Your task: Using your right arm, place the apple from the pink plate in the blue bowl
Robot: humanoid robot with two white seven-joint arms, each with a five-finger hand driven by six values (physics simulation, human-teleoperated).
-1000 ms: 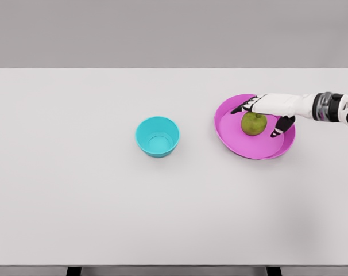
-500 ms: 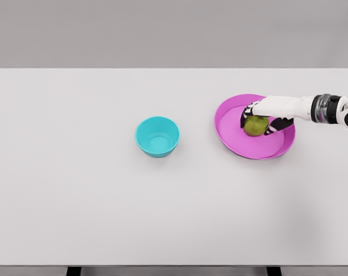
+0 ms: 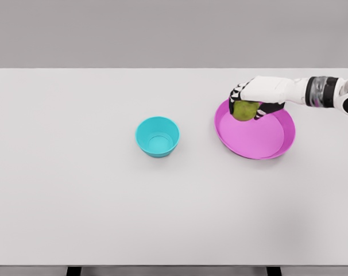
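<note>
Right hand (image 3: pixel 250 103) wrapped over apple (image 3: pixel 243 110) above plate (image 3: pixel 260 144); apple rigid, smooth, light; you keep grip encircling its widest part

The upper part of the apple (image 3: pixel 243 110) is covered by the right hand (image 3: pixel 255 98), so its stalk and top cannot be made out. The far rim of the pink plate (image 3: pixel 260 150) is hidden behind the hand and the fruit. The right arm is cut off by the right edge past the wrist. Whether the apple is touching the plate cannot be told. The tabletop (image 3: pixel 76 195) is cropped at both sides.
</note>
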